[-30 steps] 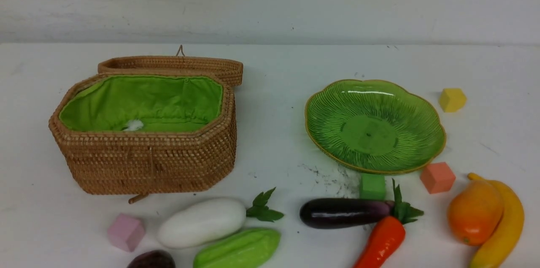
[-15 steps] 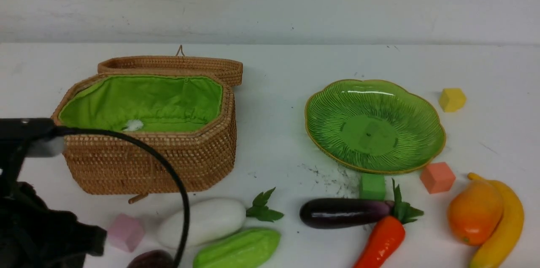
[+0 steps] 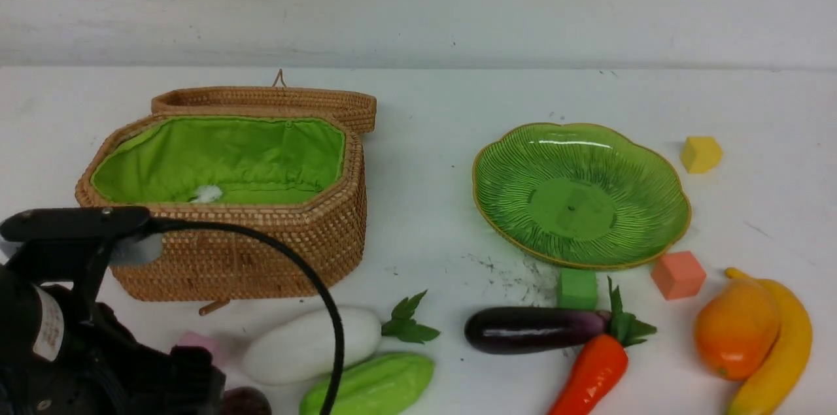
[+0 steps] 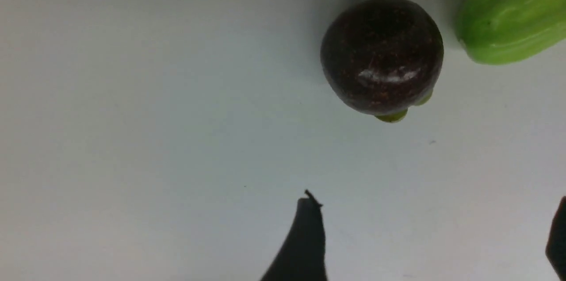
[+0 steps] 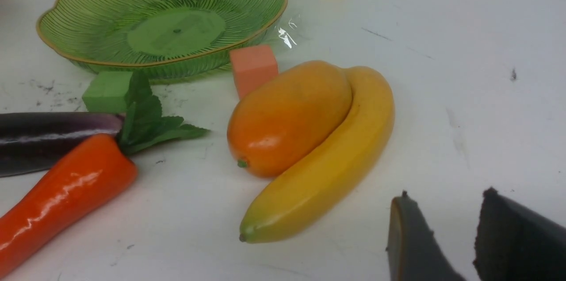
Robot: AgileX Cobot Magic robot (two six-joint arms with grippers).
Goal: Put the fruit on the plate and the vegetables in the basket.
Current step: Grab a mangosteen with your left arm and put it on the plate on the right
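in the front view the basket stands on the left part of the white table, its lid folded open behind it and the green lining showing. the plate stands well apart on the right. along the near edge lie the radish and, just beside it, the gourd. further right is the eggplant, with the carrot at its stem end. at the far right the mango touches the banana. the left arm fills the near left corner, with a black cable curving over the radish. it half hides a pink cube and the mangosteen. a green cube and an orange cube sit near the front rim of the plate, and a yellow cube sits beyond its right side. in the left wrist view the left gripper has its two dark fingers spread wide with only table between them. the mangosteen lies ahead of it, apart from both fingers, and the end of the gourd is close to the fruit. in the right wrist view the right gripper has its fingers parted by a narrow gap and grasps nothing. it is near the banana, which curves around the mango. the carrot and the eggplant lie further off, with the plate behind them.
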